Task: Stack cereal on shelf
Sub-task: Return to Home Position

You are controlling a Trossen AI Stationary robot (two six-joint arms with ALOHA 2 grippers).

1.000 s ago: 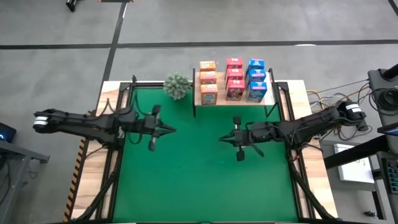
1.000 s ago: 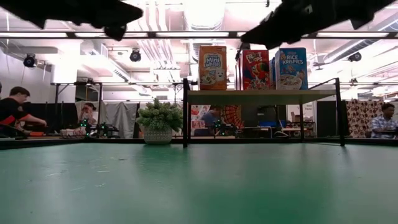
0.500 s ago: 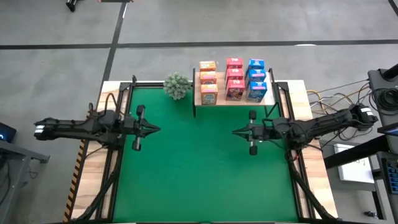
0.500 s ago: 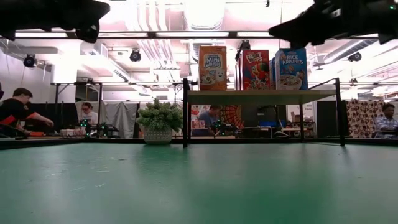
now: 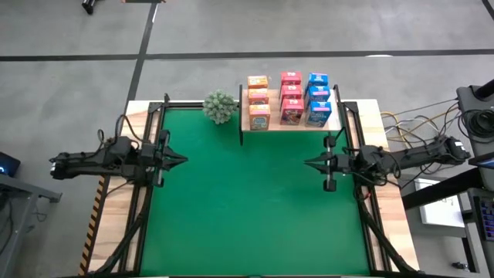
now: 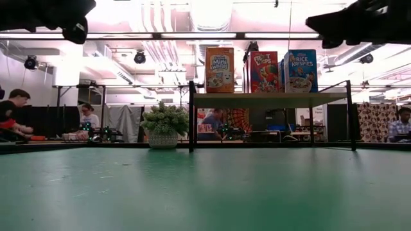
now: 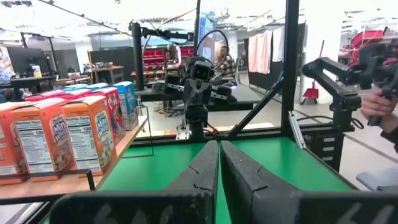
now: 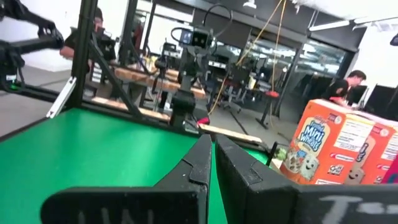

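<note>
High view, nine cereal [image 5: 291,97]; low view, three

Shelf [image 5: 275,122]: pale wooden board, black side supports, near right gripper [image 5: 309,163], farther from left gripper [image 5: 184,161]. On it, upright, fronts facing the table, three rows of three: orange boxes [image 5: 258,99], red boxes [image 5: 291,97], blue boxes [image 5: 318,97] nearest right gripper.

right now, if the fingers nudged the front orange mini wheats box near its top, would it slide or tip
Probably tip: the orange Mini Wheats box stands upright, taller than wide, on the wooden shelf. It looks like thin cardboard, so likely light and easily dented. The orange box behind it might stop a backward fall.
</note>
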